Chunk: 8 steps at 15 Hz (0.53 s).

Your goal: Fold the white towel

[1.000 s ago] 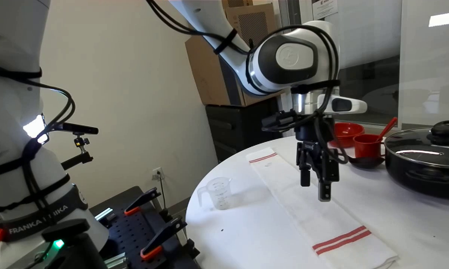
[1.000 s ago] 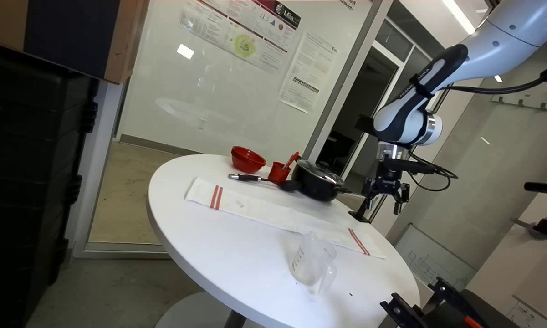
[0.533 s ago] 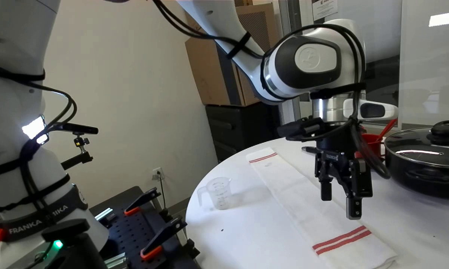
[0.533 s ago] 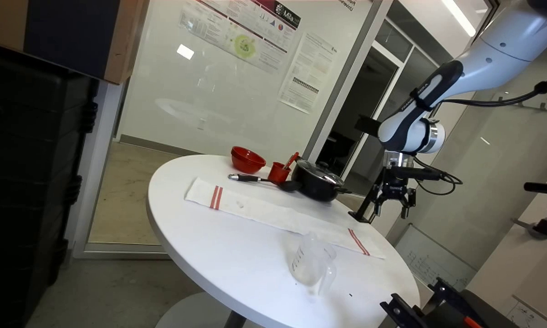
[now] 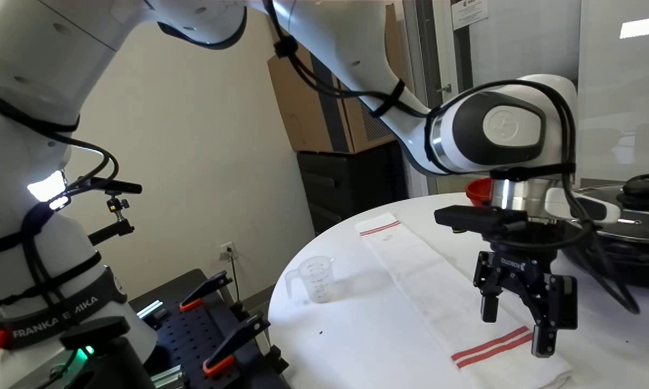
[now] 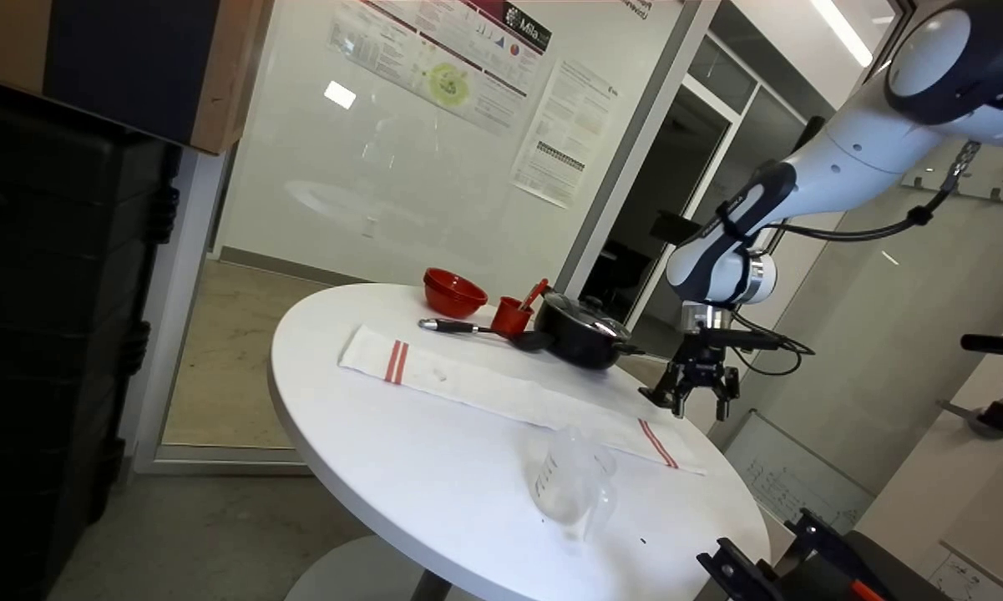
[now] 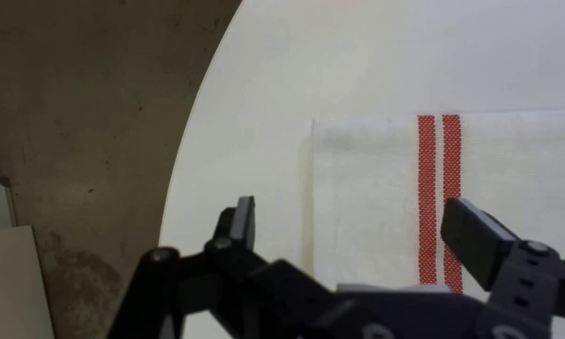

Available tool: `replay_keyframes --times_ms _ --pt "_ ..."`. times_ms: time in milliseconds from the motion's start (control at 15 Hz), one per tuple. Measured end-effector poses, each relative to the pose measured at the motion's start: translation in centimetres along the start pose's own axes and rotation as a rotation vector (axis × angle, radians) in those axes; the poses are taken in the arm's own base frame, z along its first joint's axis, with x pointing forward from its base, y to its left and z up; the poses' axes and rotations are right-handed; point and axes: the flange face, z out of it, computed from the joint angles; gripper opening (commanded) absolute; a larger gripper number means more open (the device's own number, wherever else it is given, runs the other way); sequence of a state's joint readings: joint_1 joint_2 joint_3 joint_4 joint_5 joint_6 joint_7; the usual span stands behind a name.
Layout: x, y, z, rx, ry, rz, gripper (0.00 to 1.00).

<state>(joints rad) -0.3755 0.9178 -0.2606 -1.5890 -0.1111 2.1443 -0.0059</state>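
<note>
Grasping well likely means lowering the wide-spread, empty pincer [image 5: 516, 330] astride the nearer short edge of the white towel [image 5: 435, 282].

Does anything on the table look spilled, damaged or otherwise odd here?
A greyish mark on the towel near one pair of red stripes, and a dark speck on the table near the measuring cup: each interrupts plain white. What they are, I can't tell.
</note>
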Motion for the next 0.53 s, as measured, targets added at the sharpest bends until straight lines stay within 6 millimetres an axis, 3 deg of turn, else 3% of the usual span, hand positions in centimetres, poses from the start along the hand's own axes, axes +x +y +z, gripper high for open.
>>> replay_keyframes --times_ms 267,533 --pt "2.4 0.8 2.2 0.015 -0.043 -0.097 1.00" --pt "3.8 -0.2 3.4 0.013 -0.048 -0.155 1.00"
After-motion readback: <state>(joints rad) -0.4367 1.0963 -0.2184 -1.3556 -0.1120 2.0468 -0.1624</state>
